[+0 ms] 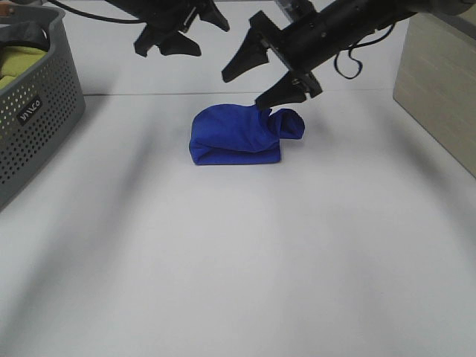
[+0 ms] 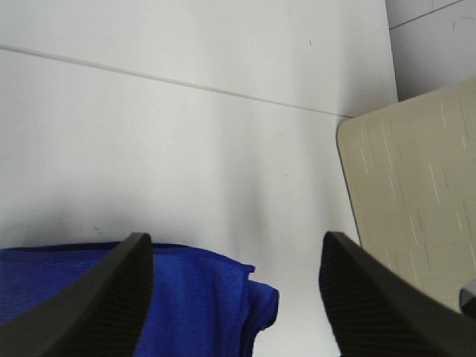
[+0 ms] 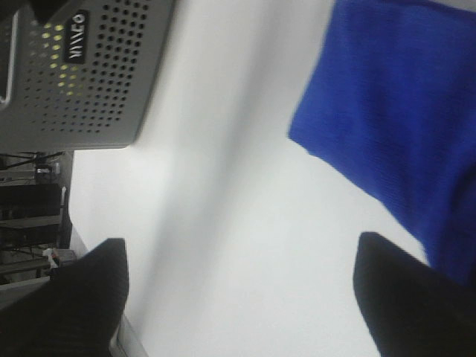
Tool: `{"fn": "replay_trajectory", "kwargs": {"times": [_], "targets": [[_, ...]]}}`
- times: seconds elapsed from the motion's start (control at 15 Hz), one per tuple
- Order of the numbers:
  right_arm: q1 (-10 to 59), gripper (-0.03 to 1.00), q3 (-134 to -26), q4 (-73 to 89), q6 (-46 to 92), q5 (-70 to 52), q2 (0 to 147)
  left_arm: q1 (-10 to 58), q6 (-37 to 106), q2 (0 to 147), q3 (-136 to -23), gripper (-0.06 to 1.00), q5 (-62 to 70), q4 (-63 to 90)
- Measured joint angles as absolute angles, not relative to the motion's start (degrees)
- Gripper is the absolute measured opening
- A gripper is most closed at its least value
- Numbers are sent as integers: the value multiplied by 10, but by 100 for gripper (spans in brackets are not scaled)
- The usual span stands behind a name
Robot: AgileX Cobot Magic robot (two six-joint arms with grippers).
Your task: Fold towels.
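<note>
On white table (image 1: 238,268), near middle toward back: blue towel (image 1: 238,137) lies as folded bundle, one end bulging up in loose roll on right. Right gripper (image 1: 262,78) hovers well above table, jaws spread wide, holding nothing. Left gripper (image 1: 184,31) raised behind towel, jaws also spread, empty. Grey perforated basket (image 1: 33,119) at left edge, well apart. Step seems final tidy: press loose end flat, maybe tuck under; lower slowly, avoid dragging whole bundle. Tag not visible.
</note>
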State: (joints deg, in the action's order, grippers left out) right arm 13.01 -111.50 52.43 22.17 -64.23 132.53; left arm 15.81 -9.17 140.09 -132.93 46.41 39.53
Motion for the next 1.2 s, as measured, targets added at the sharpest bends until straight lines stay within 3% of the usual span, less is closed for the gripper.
{"fn": "replay_trajectory", "kwargs": {"times": [0.27, 0.73, 1.2], "targets": [[170, 78, -1115, 579, 247, -569, 1361, 127, -92, 1381, -1331, 62, 484, 376], [90, 77, -1115, 498, 219, -553, 1397, 126, -91, 1381, -1331, 62, 509, 347], [89, 77, -1115, 438, 206, -587, 1383, 126, -73, 1366, -1331, 62, 542, 331]]}}
